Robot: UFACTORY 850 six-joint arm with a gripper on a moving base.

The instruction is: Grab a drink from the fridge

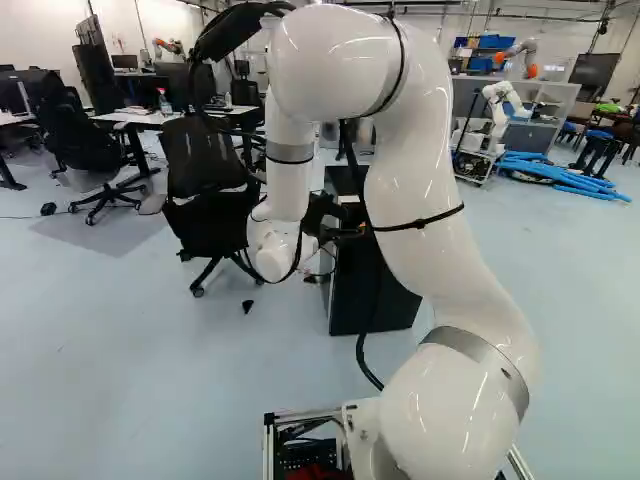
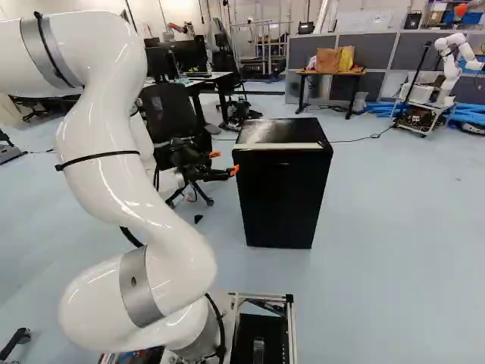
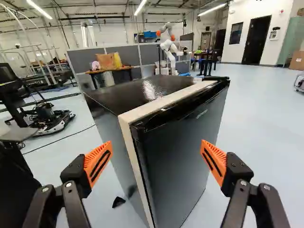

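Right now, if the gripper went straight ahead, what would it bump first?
The gripper would probably bump the fridge, near the edge of its door. How far off is hard to tell.

A pale blue-grey floor [image 2: 394, 250] spans the right base view, with grey partition panels [image 2: 375, 51] at upper right behind a small table [image 2: 348, 73]. Office chairs [image 1: 85, 150] and a white wall [image 1: 45, 25] occupy the left base view's upper left. Strip lights [image 3: 40, 10] glow overhead in the wrist view.

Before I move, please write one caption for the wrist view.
Open jaws face the near corner of a black fridge, with grey partitions and another robot beyond.
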